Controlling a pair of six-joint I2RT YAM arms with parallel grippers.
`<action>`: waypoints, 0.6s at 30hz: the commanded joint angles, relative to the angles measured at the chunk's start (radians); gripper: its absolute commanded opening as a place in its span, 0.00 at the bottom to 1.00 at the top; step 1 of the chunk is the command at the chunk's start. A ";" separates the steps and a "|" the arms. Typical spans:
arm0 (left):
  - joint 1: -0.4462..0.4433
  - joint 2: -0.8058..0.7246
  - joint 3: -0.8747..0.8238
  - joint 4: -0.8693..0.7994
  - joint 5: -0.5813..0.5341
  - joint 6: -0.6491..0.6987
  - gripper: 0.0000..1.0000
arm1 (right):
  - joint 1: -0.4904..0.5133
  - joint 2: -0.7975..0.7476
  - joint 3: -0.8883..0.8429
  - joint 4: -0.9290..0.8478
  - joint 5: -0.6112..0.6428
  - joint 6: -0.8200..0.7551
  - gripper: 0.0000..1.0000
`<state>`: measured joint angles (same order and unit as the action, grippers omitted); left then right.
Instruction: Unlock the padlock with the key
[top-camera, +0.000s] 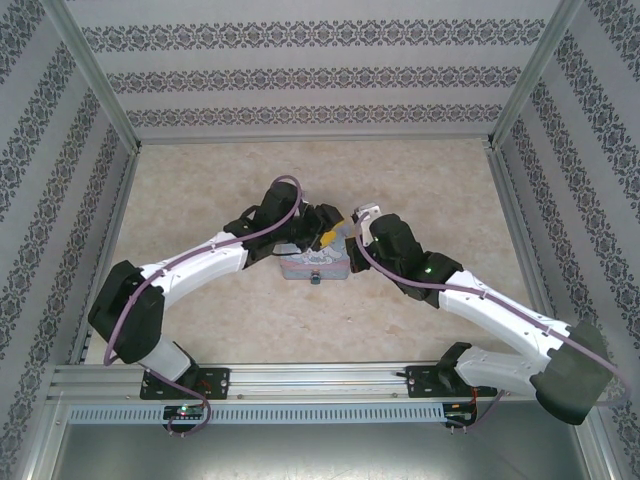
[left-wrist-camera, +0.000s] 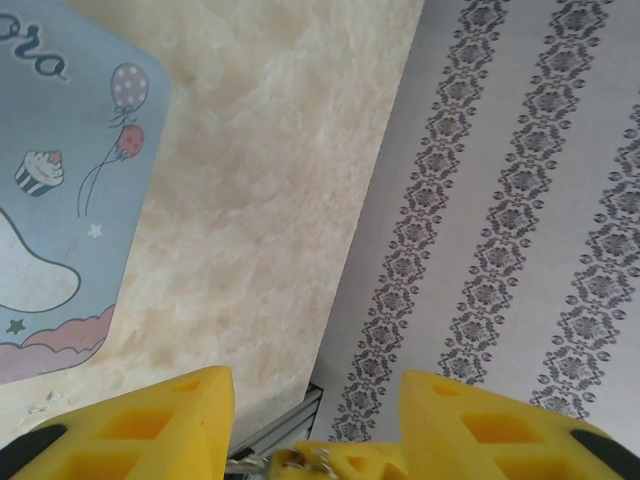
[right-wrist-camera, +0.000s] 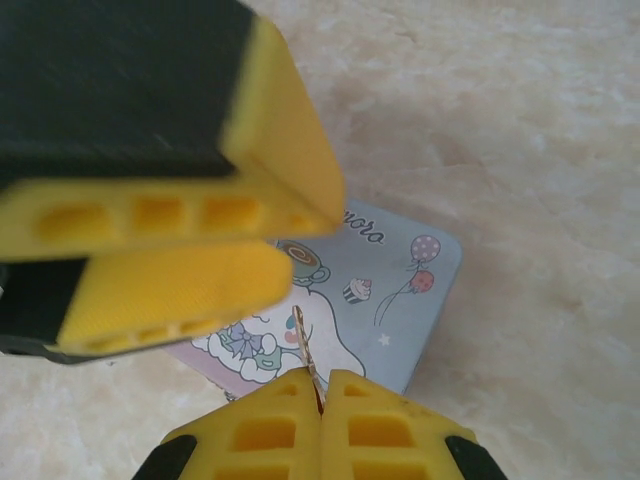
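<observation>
My right gripper is shut on the key, a thin metal blade that sticks up from between the yellow tips, over the pale blue cartoon tin. Just above the key's tip hang the left arm's yellow fingers. In the left wrist view my left gripper is open, with table and wall showing between its fingers; a yellow tip with silvery metal peeks in at the bottom edge. From above, both grippers meet over the tin. The small blue padlock sits at the tin's near edge.
The beige marbled table lies open all round the tin. Patterned walls close off the back and both sides. An aluminium rail runs along the near edge by the arm bases.
</observation>
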<state>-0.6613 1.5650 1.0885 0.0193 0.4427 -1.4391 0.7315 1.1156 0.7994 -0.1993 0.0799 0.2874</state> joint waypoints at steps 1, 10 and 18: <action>-0.023 0.025 0.007 0.020 -0.013 -0.038 0.45 | 0.014 0.007 0.036 -0.004 0.046 -0.028 0.00; -0.037 0.056 0.013 0.043 -0.019 -0.056 0.39 | 0.023 0.026 0.040 -0.001 0.029 -0.032 0.00; -0.038 0.069 0.024 0.047 -0.015 -0.056 0.25 | 0.027 0.036 0.035 0.001 0.031 -0.031 0.00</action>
<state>-0.6819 1.6199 1.0889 0.0490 0.4397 -1.4750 0.7444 1.1458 0.8112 -0.2096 0.0914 0.2764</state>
